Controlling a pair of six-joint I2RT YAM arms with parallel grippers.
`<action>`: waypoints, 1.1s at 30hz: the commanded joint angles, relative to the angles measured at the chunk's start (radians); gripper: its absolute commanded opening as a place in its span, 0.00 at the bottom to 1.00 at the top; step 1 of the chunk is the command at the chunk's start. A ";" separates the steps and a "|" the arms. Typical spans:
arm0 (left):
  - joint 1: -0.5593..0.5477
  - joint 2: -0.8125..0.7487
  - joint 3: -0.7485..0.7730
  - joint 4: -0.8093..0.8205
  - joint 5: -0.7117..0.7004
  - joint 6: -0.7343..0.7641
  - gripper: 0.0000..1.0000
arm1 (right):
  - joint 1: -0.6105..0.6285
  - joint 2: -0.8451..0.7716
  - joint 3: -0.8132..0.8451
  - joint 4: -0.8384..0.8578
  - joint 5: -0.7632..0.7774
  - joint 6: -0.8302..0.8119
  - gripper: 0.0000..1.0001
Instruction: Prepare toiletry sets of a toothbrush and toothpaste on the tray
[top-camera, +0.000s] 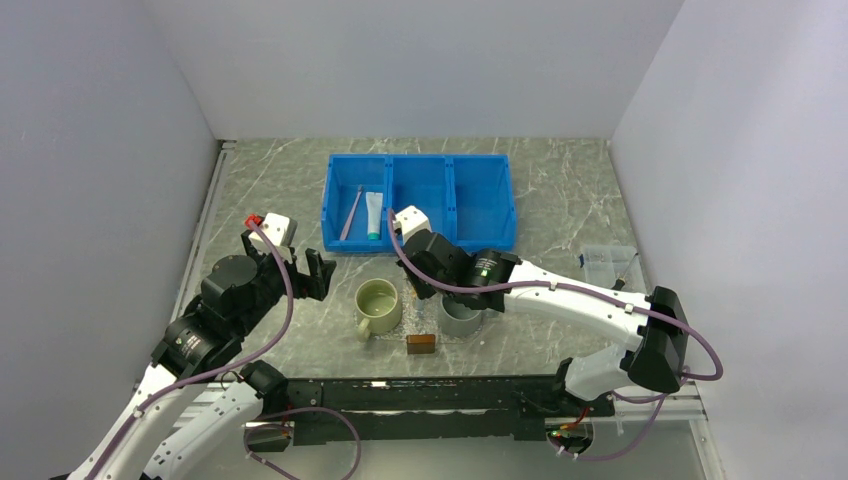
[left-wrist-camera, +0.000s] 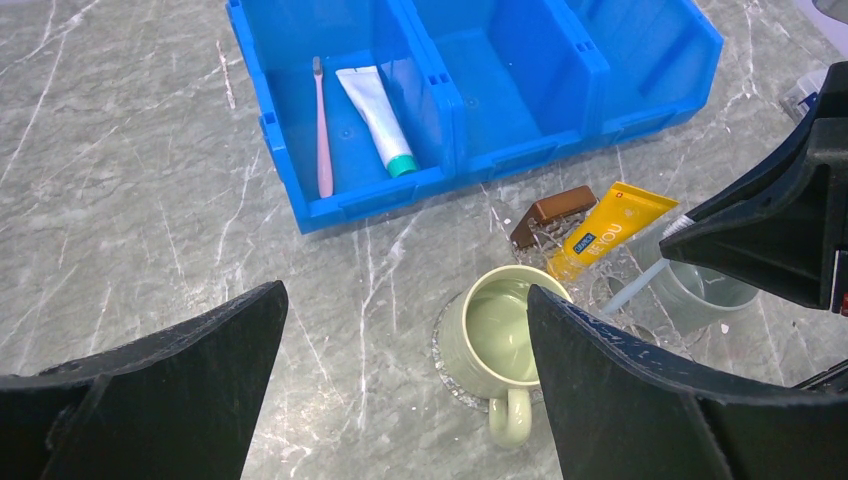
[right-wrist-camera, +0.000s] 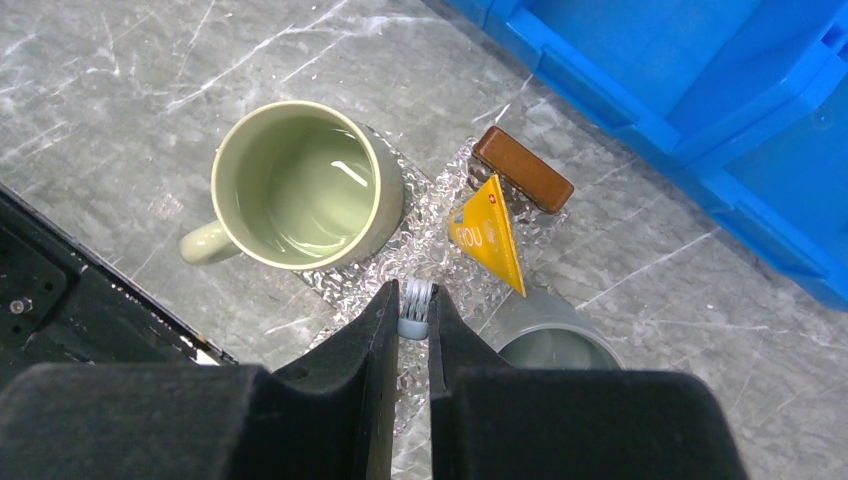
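My right gripper (right-wrist-camera: 414, 300) is shut on the bristle head of the pale blue toothbrush (right-wrist-camera: 415, 306), well above the glittery clear tray (right-wrist-camera: 435, 255). In the left wrist view that toothbrush (left-wrist-camera: 638, 286) slants down to the tray from the right gripper (left-wrist-camera: 682, 236). The yellow toothpaste (right-wrist-camera: 490, 235) stands on the tray beside a brown block (right-wrist-camera: 522, 168). The pink toothbrush (left-wrist-camera: 322, 130) and the white toothpaste (left-wrist-camera: 375, 118) lie in the left compartment of the blue bin (left-wrist-camera: 300, 190). My left gripper (left-wrist-camera: 405, 295) hangs open and empty left of the tray, above the table.
A green mug (right-wrist-camera: 300, 190) and a grey cup (right-wrist-camera: 555, 345) stand on the tray. Another brown block (top-camera: 421, 344) lies near the table's front edge. A small clear box (top-camera: 608, 262) sits at the right. The blue bin (top-camera: 418, 200) stands behind the tray.
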 joint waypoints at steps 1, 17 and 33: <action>0.006 -0.005 -0.002 0.028 -0.005 -0.010 0.96 | 0.005 -0.036 0.015 0.040 0.024 0.008 0.00; 0.009 -0.002 -0.002 0.027 -0.004 -0.009 0.96 | 0.010 -0.042 0.026 0.032 0.035 0.000 0.00; 0.011 -0.002 -0.002 0.027 -0.002 -0.010 0.96 | 0.010 -0.031 -0.025 0.058 0.055 0.007 0.00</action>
